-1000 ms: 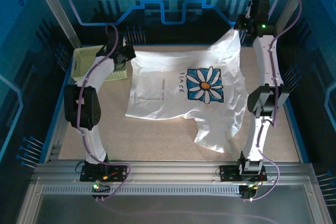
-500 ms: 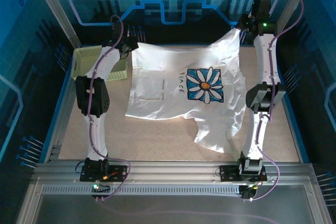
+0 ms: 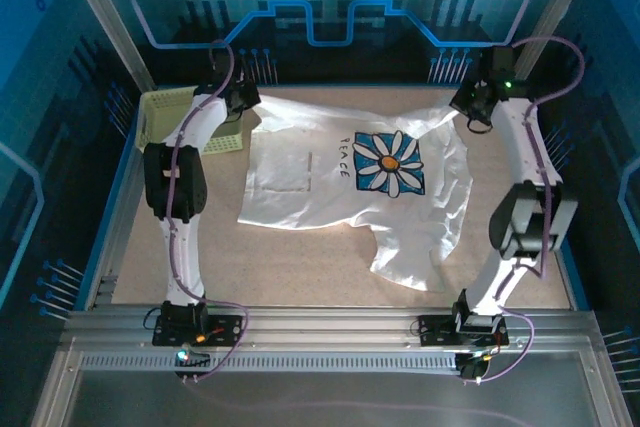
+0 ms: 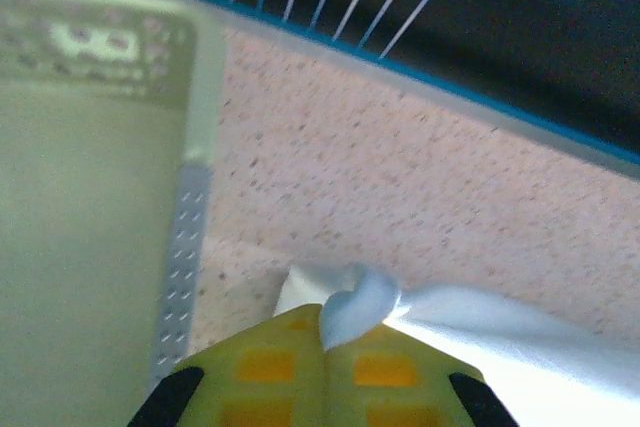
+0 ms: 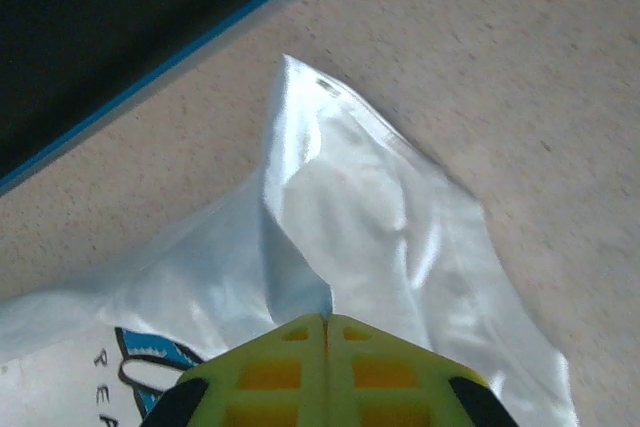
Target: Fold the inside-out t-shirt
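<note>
The white t-shirt (image 3: 320, 162) lies spread on the table, its blue daisy graphic (image 3: 390, 162) facing up. Its far edge stretches between my two grippers. My left gripper (image 3: 248, 102) is shut on the far left corner, and in the left wrist view a small fold of cloth (image 4: 358, 297) pokes out above the closed yellow fingertips (image 4: 326, 327). My right gripper (image 3: 462, 107) is shut on the far right corner. In the right wrist view the cloth (image 5: 370, 207) fans out from the closed tips (image 5: 325, 320) well above the table.
A pale yellow-green lattice basket (image 3: 165, 117) stands at the far left, close beside my left gripper (image 4: 80, 197). The shirt's near right part lies on the table. The blue table rim (image 4: 480, 112) runs just beyond the cloth.
Both grippers have come down with the shirt's far edge. The right corner, held high before, is now lower but still well above the table. The right arm has swung outward.
</note>
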